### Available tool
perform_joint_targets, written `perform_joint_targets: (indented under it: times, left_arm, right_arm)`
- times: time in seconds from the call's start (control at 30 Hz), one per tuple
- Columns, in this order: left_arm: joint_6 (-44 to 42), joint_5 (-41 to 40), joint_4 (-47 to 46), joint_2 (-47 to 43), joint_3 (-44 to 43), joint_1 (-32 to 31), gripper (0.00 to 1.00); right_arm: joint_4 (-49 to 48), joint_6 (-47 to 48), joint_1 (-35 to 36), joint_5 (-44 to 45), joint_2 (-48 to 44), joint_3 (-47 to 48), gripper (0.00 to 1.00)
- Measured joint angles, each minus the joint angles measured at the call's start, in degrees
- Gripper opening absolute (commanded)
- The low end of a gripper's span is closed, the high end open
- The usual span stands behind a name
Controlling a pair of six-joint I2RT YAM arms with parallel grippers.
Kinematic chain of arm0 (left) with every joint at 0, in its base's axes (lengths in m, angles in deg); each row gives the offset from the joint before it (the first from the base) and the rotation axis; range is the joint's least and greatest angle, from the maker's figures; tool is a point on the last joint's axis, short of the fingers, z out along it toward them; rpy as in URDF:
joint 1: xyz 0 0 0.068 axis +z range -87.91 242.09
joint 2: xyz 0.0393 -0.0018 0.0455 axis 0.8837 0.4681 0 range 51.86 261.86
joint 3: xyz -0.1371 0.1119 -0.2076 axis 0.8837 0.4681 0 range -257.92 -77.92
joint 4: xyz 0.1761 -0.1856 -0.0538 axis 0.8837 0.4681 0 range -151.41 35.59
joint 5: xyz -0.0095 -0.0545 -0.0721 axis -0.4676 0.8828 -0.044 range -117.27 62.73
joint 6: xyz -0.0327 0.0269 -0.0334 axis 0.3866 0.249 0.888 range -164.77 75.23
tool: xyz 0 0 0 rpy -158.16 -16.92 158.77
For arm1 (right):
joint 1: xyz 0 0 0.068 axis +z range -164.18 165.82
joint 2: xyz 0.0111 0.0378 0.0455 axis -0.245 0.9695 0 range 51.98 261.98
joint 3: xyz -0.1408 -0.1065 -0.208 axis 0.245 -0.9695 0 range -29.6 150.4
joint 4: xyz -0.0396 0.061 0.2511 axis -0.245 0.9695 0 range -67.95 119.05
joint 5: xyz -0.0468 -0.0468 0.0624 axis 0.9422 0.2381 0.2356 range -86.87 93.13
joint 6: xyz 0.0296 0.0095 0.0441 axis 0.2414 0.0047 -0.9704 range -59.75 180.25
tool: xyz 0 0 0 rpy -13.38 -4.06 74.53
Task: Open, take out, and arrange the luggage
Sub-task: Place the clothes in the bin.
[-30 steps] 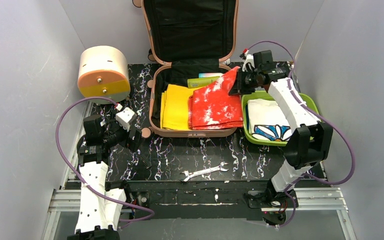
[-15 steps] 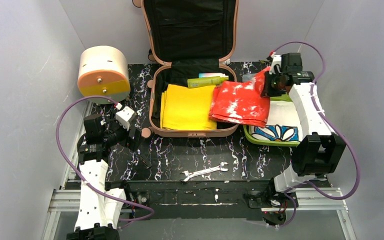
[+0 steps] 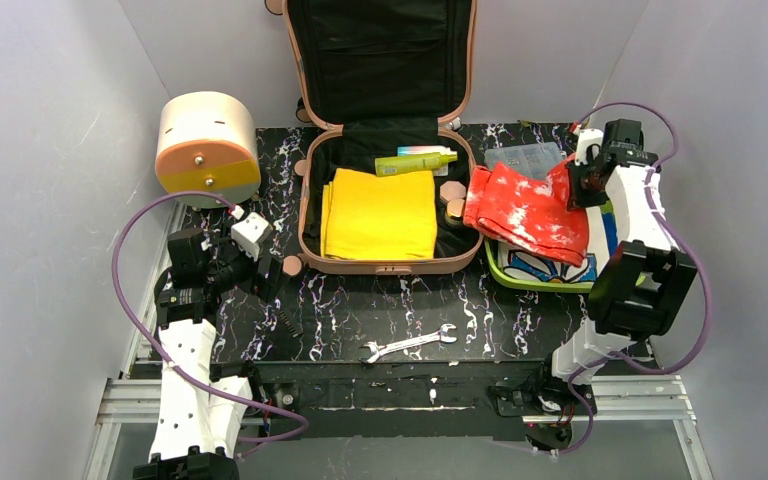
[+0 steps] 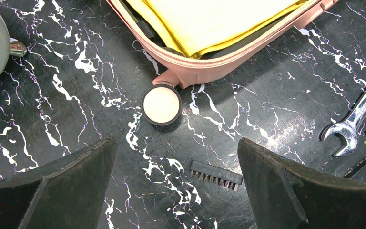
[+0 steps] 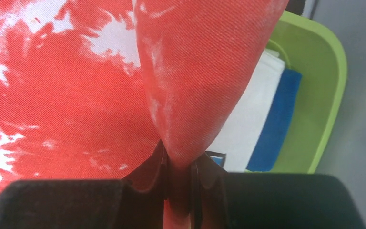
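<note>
Against the far edge of the desk (image 3: 340, 310), the luggage (image 3: 385, 267) lies open. Right claw (image 5: 178, 167) pinches a red cloth (image 3: 525, 210) over the green tray (image 3: 538, 286) by the right edge; left claw (image 4: 175, 143) is spread wide.

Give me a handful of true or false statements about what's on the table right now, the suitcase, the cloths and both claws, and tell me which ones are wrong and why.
1. The right claw pinches the red-and-white cloth. True.
2. The luggage is zipped shut. False: it lies open, with its lid standing up at the back.
3. The left claw holds the wrench. False: it is open and empty, and the wrench lies on the table, apart from it.
4. A folded yellow cloth lies inside the luggage. True.
5. The lime-green tray sits to the left of the luggage. False: it sits to its right.
</note>
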Motion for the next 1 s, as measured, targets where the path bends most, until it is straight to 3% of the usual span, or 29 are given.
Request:
perform_joint_targets:
  times: [0.53,0.8,1.0]
  left_arm:
    - [-0.02,0.0,-0.02,0.0,0.02,0.0,0.98]
    - [0.0,0.0,-0.04,0.02,0.0,0.0,0.98]
    - [0.02,0.0,-0.09,0.17,0.02,0.0,0.98]
  right_arm:
    - [0.35,12.74,-2.32,9.27,4.63,3.96,0.01]
    - [0.96,13.29,-2.32,8.09,5.09,4.33,0.01]
    - [7.13,9.94,-1.86,0.57,3.96,10.62,0.01]
